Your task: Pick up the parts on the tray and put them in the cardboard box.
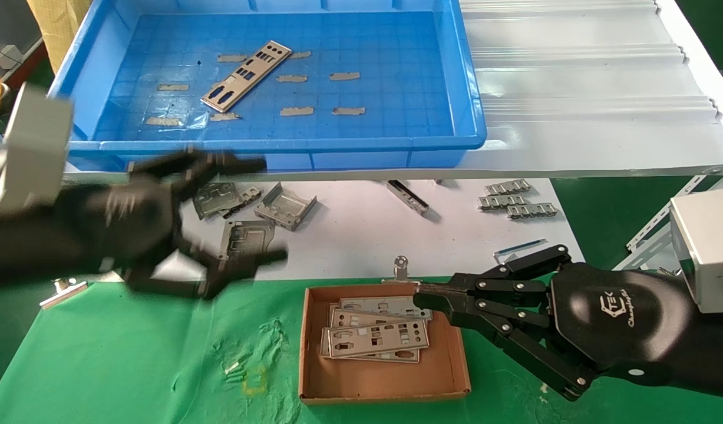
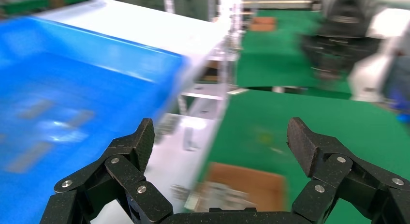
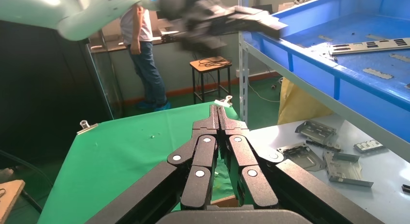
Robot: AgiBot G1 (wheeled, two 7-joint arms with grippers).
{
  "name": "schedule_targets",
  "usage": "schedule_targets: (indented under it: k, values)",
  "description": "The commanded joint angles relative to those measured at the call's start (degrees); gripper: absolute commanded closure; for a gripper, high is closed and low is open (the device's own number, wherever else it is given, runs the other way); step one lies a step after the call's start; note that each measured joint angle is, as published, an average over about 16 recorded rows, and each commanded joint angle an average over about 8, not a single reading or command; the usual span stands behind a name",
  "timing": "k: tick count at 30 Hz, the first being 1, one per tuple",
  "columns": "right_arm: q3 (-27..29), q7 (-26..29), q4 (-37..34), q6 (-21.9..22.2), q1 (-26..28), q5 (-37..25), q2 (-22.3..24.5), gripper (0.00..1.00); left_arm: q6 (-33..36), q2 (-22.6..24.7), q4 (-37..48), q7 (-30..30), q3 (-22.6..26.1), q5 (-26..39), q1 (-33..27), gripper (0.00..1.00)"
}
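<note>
One part (image 1: 246, 75), a thin punched silver plate, lies slanted on the floor of the blue tray (image 1: 473, 106). The cardboard box (image 1: 385, 377) on the green cloth holds a small overlapping stack of parts (image 1: 376, 338). My left gripper (image 1: 267, 211) is open and empty, blurred, hovering over the white table in front of the tray. In the left wrist view the left gripper (image 2: 221, 137) frames the box (image 2: 251, 180), with the tray (image 2: 72, 88) off to the left. My right gripper (image 1: 423, 297) is shut with nothing in it, its tip over the box's far right corner; it also shows shut in the right wrist view (image 3: 217, 110).
Bent grey brackets (image 1: 284, 206) and ridged clip strips (image 1: 517, 203) lie on the white table below the tray. A white corrugated sheet (image 1: 573, 76) lies right of the tray. A person (image 3: 145, 54) stands beyond the green cloth (image 1: 131, 353).
</note>
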Motion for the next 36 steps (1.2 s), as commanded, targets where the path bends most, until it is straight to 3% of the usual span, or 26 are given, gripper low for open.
schedule_targets:
  k: [1,8,13,20,30,31,36]
  values:
    - [0.0,0.0,0.0,0.0,0.0,0.0,0.0,1.0,-1.3,2.1,3.0,-0.7,1.3,3.1,-4.3,0.0]
    - [0.0,0.0,0.0,0.0,0.0,0.0,0.0,1.0,-2.6,11.2,21.9,0.5,8.2,17.0,-21.2,0.0]
    - [0.0,0.0,0.0,0.0,0.0,0.0,0.0,1.0,-3.8,17.0,34.2,3.0,10.6,21.6,-29.1,0.0]
    - [0.0,0.0,0.0,0.0,0.0,0.0,0.0,1.0,-7.0,21.7,46.8,6.6,11.8,24.1,-34.7,0.0]
    - [0.0,0.0,0.0,0.0,0.0,0.0,0.0,1.0,-18.1,25.1,56.9,9.9,11.5,24.8,-36.7,0.0]
    - [0.0,0.0,0.0,0.0,0.0,0.0,0.0,0.96,-18.8,25.4,57.4,10.0,11.5,24.9,-36.8,0.0]
    - [0.0,0.0,0.0,0.0,0.0,0.0,0.0,0.34,-21.0,26.7,59.7,9.8,11.9,25.5,-36.9,0.0]
